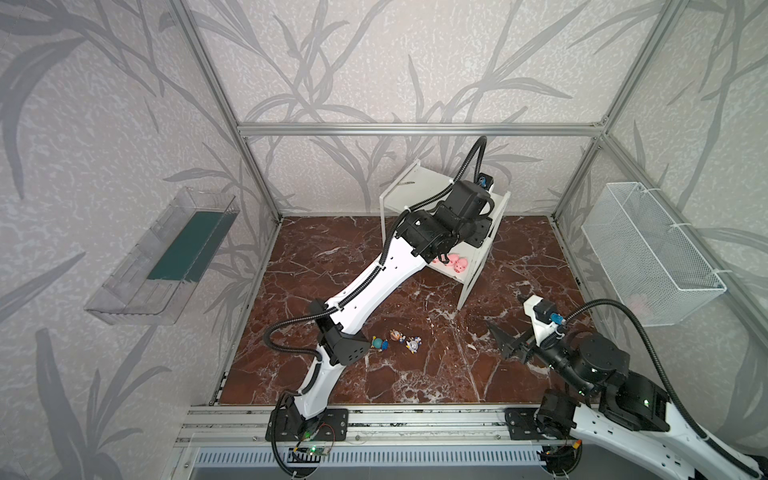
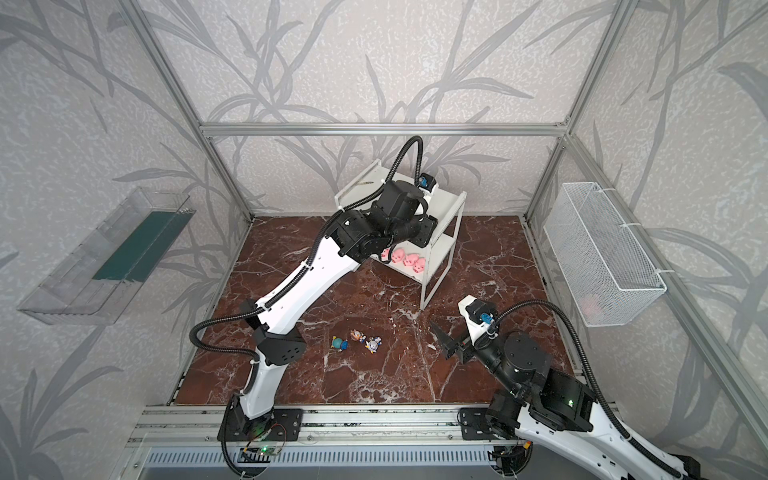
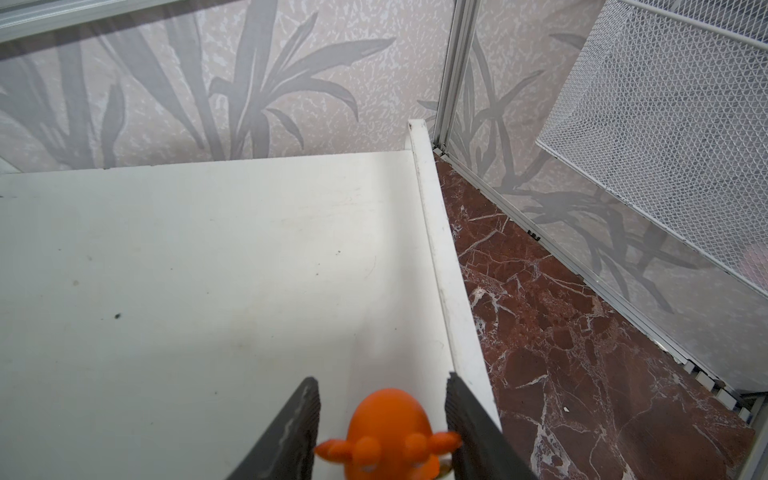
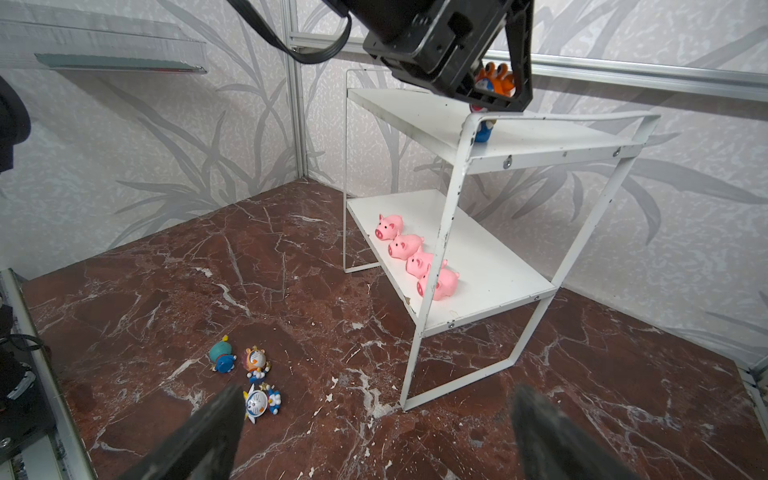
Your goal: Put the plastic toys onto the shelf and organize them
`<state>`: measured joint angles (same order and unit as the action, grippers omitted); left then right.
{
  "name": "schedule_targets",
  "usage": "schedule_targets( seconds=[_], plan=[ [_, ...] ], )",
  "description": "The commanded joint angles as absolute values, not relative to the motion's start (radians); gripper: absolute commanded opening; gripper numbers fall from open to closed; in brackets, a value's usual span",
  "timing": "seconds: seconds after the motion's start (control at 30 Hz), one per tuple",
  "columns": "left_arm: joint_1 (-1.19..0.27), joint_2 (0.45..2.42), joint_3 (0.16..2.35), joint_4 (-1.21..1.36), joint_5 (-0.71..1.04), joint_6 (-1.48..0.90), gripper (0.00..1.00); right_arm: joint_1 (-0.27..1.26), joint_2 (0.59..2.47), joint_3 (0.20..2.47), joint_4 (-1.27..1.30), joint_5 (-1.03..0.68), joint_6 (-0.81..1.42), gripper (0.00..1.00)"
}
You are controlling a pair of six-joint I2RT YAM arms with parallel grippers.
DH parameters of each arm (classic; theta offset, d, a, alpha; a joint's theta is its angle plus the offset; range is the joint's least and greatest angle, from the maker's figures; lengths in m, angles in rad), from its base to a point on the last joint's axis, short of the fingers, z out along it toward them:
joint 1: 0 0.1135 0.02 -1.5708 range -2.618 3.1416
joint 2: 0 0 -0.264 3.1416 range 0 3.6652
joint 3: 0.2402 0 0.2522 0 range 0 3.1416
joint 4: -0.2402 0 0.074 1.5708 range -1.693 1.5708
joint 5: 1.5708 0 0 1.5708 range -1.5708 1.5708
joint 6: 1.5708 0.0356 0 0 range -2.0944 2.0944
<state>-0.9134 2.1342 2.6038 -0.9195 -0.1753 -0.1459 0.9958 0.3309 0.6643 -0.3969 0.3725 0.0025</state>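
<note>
The white two-tier shelf (image 1: 409, 185) stands at the back of the marble floor. My left gripper (image 3: 381, 380) is over the right end of its top board (image 3: 208, 270). Its jaws are open around the orange-headed figurine (image 3: 388, 432), which stands on the board (image 4: 415, 112) with gaps beside its head. Several pink pigs (image 4: 409, 259) stand in a row on the lower board. Three figurines lie on the floor: teal (image 1: 378, 343), brown (image 1: 397, 335) and white-gold (image 1: 413, 344). My right gripper (image 4: 379, 394) hovers open and empty to their right, near the shelf's front leg.
A clear plastic tray (image 1: 166, 257) hangs on the left wall and a white wire mesh basket (image 1: 652, 253) on the right wall. Aluminium frame posts (image 1: 577, 174) edge the floor. The left arm (image 1: 374, 286) stretches diagonally over the floor to the shelf.
</note>
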Motion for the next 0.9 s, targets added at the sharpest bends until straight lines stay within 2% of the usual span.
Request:
schedule_targets(
  seconds=[0.0,0.47,0.77,0.87],
  plan=[
    [-0.916,2.146,2.633,-0.936,-0.177,-0.136,0.52,0.994,0.325,0.655,-0.39,0.361,0.001,0.99],
    [-0.915,2.13,2.632,-0.93,-0.168,-0.14,0.6,0.994,0.328,0.653,-0.387,0.358,0.001,0.99],
    [-0.914,2.126,2.632,-0.923,-0.165,-0.143,0.58,0.994,0.324,0.651,-0.391,0.356,0.002,0.99],
    [-0.914,2.125,2.633,-0.921,-0.161,-0.144,0.55,0.994,0.324,0.65,-0.393,0.356,0.005,0.99]
  ],
)
